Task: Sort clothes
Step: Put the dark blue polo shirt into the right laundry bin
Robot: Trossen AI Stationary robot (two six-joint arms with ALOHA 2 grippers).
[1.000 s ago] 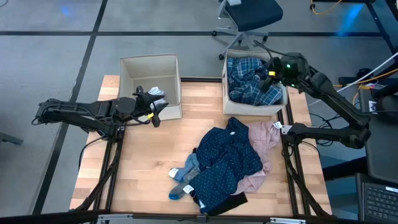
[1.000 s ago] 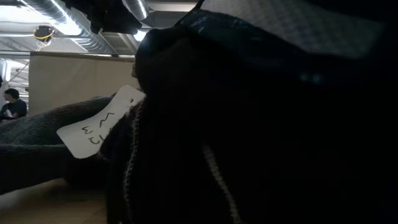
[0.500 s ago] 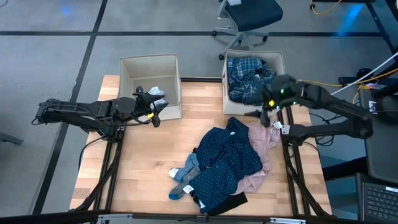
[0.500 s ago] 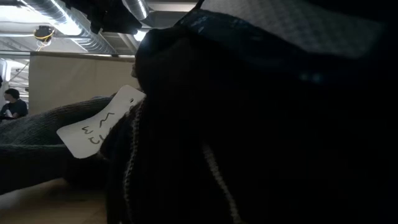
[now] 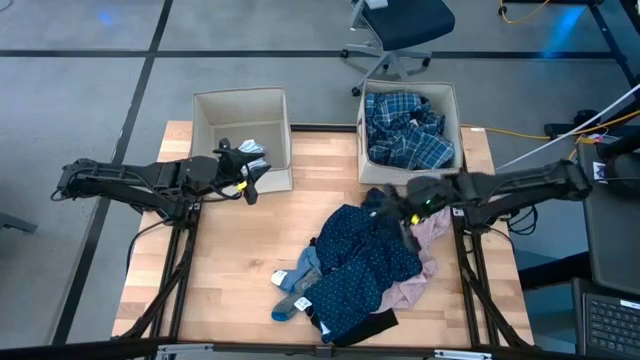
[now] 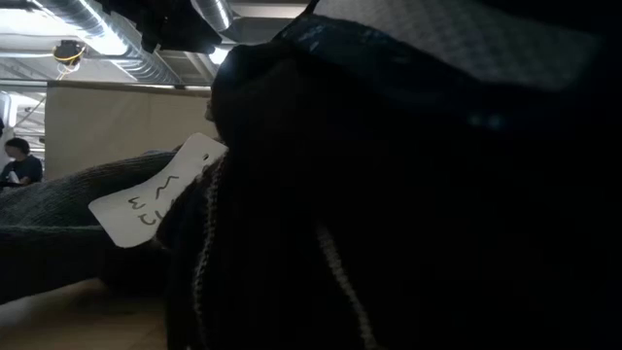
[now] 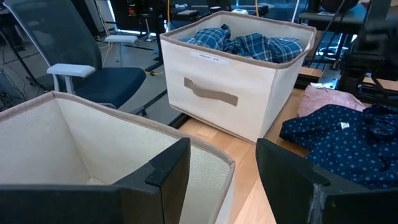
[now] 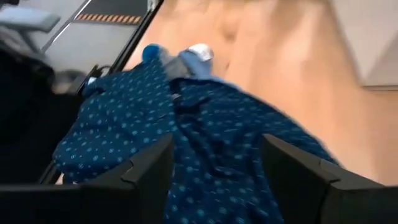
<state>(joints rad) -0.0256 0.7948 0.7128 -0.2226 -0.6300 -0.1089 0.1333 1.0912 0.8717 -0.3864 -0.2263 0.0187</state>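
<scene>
A navy dotted garment (image 5: 365, 262) lies crumpled on the table's right half, over a pale pink garment (image 5: 428, 232). Small blue and grey socks (image 5: 293, 287) and a black piece (image 5: 368, 325) lie at its near side. Blue-and-white plaid shirts (image 5: 405, 128) fill the right beige box (image 5: 459, 128). Small socks (image 5: 250, 148) lie in the left beige box (image 5: 240, 102). My right gripper (image 5: 412, 203) is open and empty above the navy garment's far right part (image 8: 211, 124). My left gripper (image 5: 247, 180) is open and empty over the left box's near wall (image 7: 124, 134).
In the low view a dark garment (image 6: 389, 194) with a white tag (image 6: 160, 199) lies right in front of the camera and hides the table. A person (image 6: 17, 160) shows far off. An office chair (image 5: 400, 25) stands beyond the table. Bare wood (image 5: 240, 260) lies at the near left.
My right gripper has left the right box, gone toward the table's near edge and down, and now stands over the navy garment's far right part. The plaid shirts stay in the box.
</scene>
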